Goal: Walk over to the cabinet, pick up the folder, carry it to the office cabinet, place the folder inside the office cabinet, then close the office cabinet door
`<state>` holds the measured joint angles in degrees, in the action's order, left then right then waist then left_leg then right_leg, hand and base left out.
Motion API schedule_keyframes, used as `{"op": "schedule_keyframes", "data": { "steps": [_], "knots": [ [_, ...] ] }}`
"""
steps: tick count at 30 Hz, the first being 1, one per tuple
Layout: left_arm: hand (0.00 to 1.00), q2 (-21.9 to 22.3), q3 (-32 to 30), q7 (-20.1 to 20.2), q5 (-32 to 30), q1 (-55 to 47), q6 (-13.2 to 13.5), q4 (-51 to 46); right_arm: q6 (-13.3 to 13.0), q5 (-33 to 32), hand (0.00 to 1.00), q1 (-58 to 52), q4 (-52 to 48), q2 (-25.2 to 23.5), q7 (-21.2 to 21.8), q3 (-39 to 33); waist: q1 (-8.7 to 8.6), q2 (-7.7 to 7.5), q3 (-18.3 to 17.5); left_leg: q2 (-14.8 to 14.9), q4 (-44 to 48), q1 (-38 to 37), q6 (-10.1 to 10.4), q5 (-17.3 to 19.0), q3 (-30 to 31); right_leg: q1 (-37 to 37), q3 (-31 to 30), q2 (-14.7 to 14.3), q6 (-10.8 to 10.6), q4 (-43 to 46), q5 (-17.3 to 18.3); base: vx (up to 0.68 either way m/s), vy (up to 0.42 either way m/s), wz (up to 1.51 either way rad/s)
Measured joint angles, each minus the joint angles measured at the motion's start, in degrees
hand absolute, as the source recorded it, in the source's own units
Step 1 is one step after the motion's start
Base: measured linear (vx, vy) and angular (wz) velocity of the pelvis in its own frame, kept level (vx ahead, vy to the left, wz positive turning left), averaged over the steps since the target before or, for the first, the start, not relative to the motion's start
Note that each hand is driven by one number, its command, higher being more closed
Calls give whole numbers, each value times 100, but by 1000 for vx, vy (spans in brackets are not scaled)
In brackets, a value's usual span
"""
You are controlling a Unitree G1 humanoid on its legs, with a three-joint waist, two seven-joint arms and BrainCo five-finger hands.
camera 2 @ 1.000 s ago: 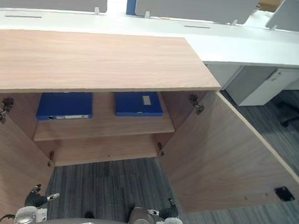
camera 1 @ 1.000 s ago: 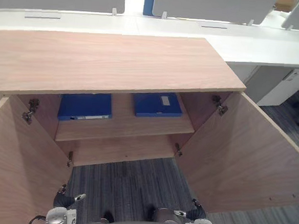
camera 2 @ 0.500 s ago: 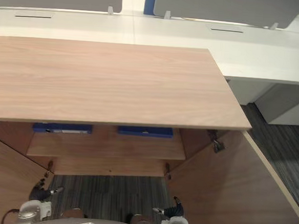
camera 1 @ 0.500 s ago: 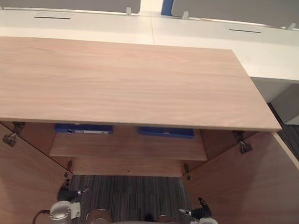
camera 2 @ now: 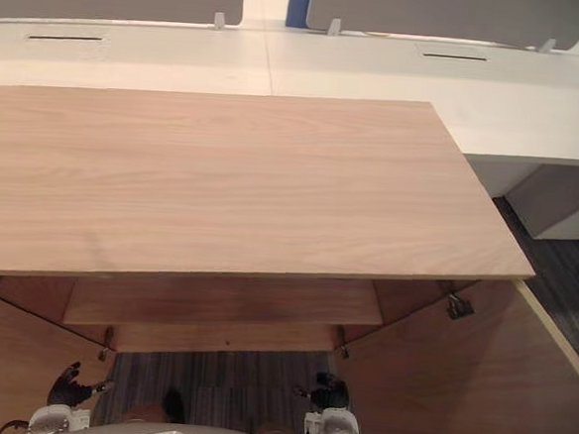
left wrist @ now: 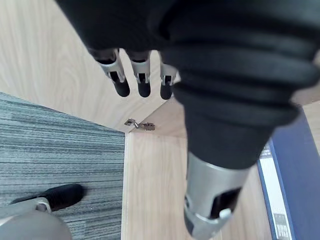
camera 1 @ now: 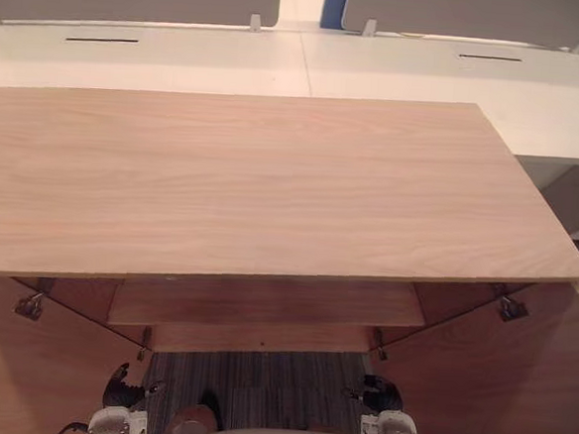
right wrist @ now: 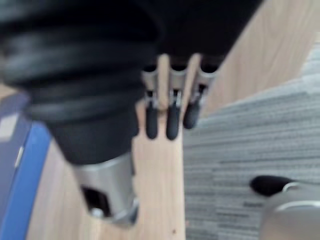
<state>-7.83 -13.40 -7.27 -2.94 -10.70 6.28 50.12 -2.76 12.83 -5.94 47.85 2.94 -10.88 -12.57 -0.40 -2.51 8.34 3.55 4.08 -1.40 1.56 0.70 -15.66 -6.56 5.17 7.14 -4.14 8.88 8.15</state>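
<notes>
Grey carpet (camera 1: 258, 384) fronts the open cabinet (camera 1: 272, 186). Door (camera 1: 501, 391) stands wide for access. Left hand (left wrist: 142, 77) and right hand (right wrist: 172, 117) hang relaxed, empty. Blue folder (left wrist: 295, 170) lies flat on the shelf (camera 1: 263, 305), within reach.

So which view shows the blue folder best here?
The left wrist view: the blue folder lies on the shelf, its white label visible. The right wrist view catches a blue edge; in both eye views the cabinet top covers it.
</notes>
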Motion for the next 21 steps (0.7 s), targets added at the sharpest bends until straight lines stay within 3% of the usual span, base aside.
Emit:
{"op": "schedule_keyframes", "data": {
  "steps": [6, 10, 11, 13, 14, 15, 17, 18, 21],
  "knots": [
    [0, -3, 6, 2, -32, -35, 1, -5, 7, 111, 100, -216, -633, 69, -48, 51, -19, 77, -45, -65, -896, -389, -76, -541, 4, 2, -6, -31, -31, -102, -33, -146, -15, -10],
    [0, 6, 33, 6, -79, -235, 3, -24, 5, 163, 100, -313, -1454, 265, -47, 143, -48, 190, -48, -100, -909, -334, -86, -573, 24, 83, -6, -18, -85, -90, 61, -208, 15, 0],
    [0, -3, 76, 7, -89, -358, 3, -86, 4, 255, 100, -336, -1774, 355, -49, 173, -53, 246, -73, -114, -909, -202, -100, -557, 81, 195, -2, -19, -78, -91, 73, -153, 57, 8],
    [0, -11, 124, 8, -119, -441, 30, -235, -80, 345, 100, -352, -2228, 442, -66, 292, -56, 156, -203, -208, -784, 86, -182, -519, 153, 470, -56, 101, -32, -151, 91, -92, 99, -2],
    [0, -3, 131, 9, -120, -494, 50, -225, -115, 383, 100, -300, -2449, 604, -66, 338, 24, 214, -179, -187, -220, 310, -229, -317, 175, 610, -143, 63, -5, -157, 73, 3, 81, -20],
    [0, -41, 136, 2, -120, -523, 50, -222, -140, 450, 100, -219, -2560, 633, -71, 380, 43, 304, -137, -192, -241, 376, -288, -172, 196, 686, -153, 29, 21, -128, 54, -10, 56, -14],
    [0, -118, 221, -9, -118, -560, 71, -240, -172, 560, 100, -166, -2677, 656, -98, 536, 39, 292, -89, -255, -275, 586, -280, -167, 196, 902, -148, 82, 30, -93, 48, -56, 75, 11],
    [0, -127, 229, -10, -108, -470, 97, -252, -204, 563, 100, 10, -2676, 667, -100, 594, 41, 245, -49, -265, -172, 815, -281, -167, 197, 1118, -149, 104, 43, -13, 39, -63, 87, 15],
    [0, -130, 229, -13, -51, -194, 168, -464, -218, 564, 100, 733, -2676, 891, -183, 865, 41, 301, 286, -241, 424, 1571, -302, -152, 273, 1752, -144, 162, 131, 409, -143, -98, 54, 15]
  ]
}}
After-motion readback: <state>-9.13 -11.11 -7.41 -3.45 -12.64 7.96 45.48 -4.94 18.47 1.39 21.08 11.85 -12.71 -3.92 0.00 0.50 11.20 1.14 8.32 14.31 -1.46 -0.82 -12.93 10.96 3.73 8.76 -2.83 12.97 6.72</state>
